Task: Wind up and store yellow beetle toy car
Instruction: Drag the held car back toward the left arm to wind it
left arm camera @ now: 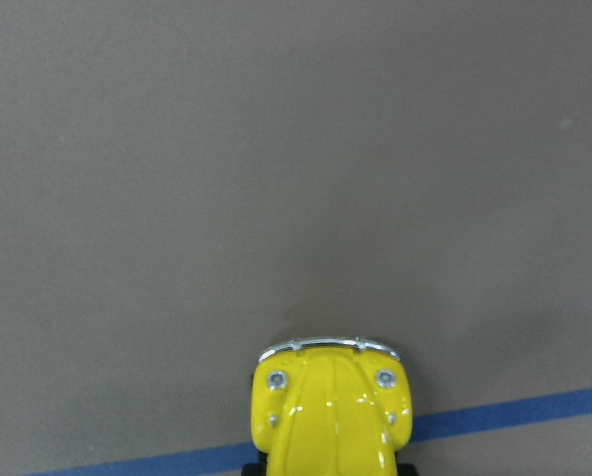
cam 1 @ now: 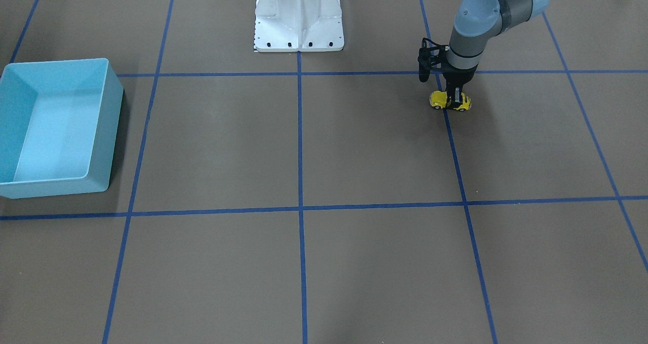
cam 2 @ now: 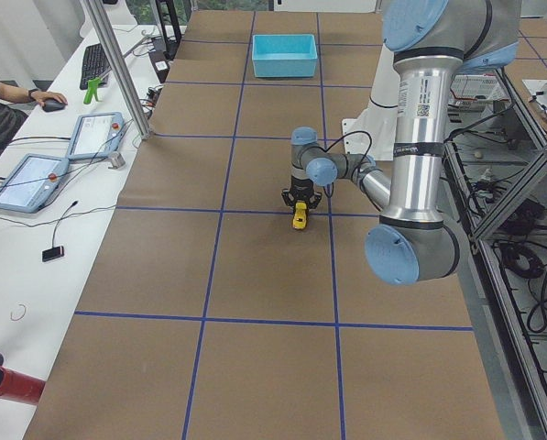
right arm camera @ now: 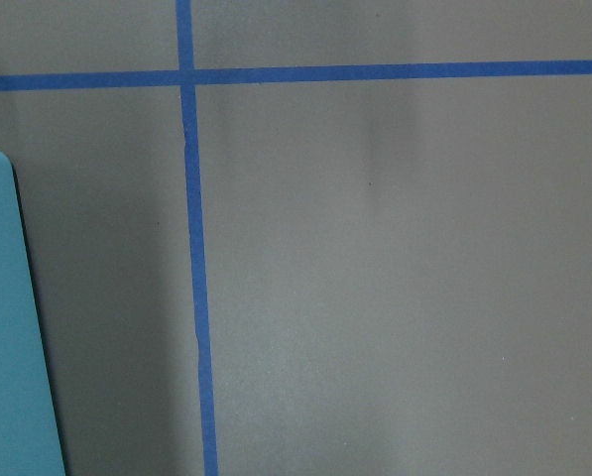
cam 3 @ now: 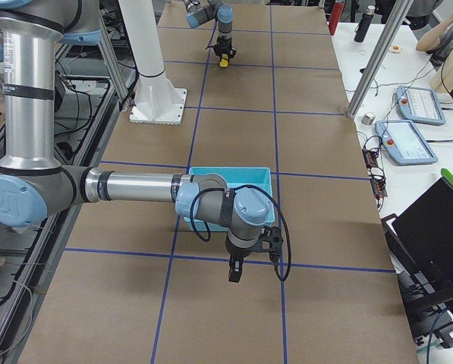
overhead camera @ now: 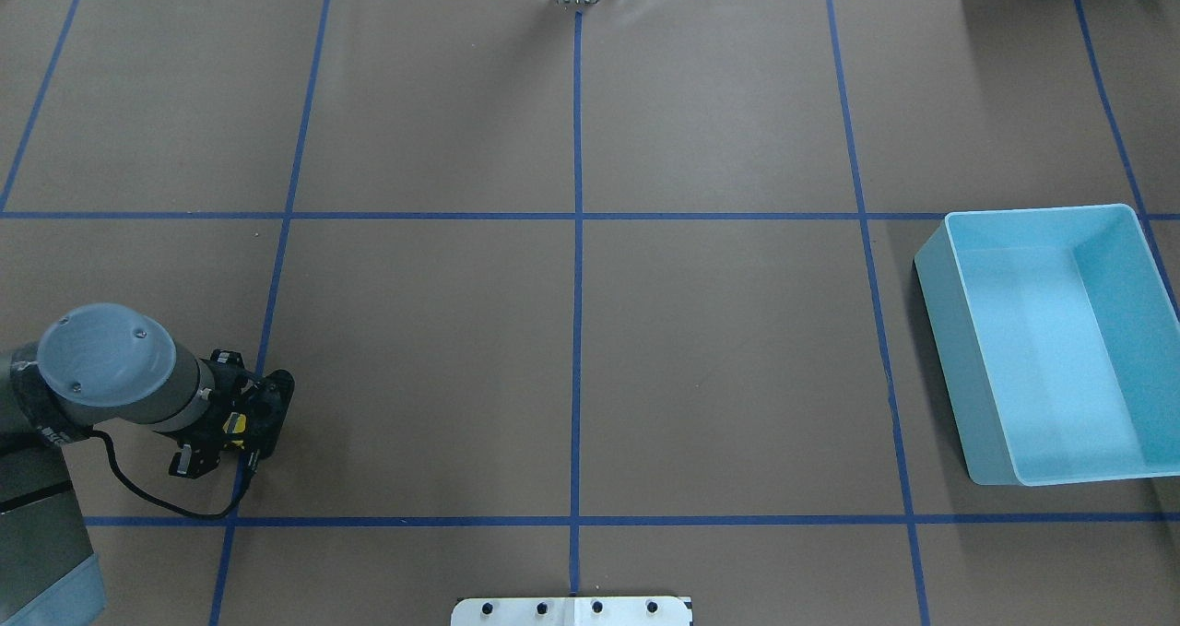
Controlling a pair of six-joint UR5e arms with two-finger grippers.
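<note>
The yellow beetle toy car (cam 1: 439, 100) stands on the brown table across a blue tape line, on my left side. My left gripper (cam 1: 452, 99) points straight down over it, with its fingers closed against the car's sides. The car shows under the gripper in the overhead view (overhead camera: 234, 424), in the left side view (cam 2: 300, 218) and in the right side view (cam 3: 224, 64). The left wrist view shows its front hood and chrome bumper (left arm camera: 330, 402). My right gripper (cam 3: 236, 271) shows only in the right side view, hanging near the bin; I cannot tell if it is open.
The light blue bin (cam 1: 109, 126) stands empty on my right side, far from the car. It also shows in the overhead view (overhead camera: 940, 331) and the right wrist view (right arm camera: 8, 327). The white robot base (cam 1: 298, 14) stands at the table's near middle. Blue tape lines grid the table.
</note>
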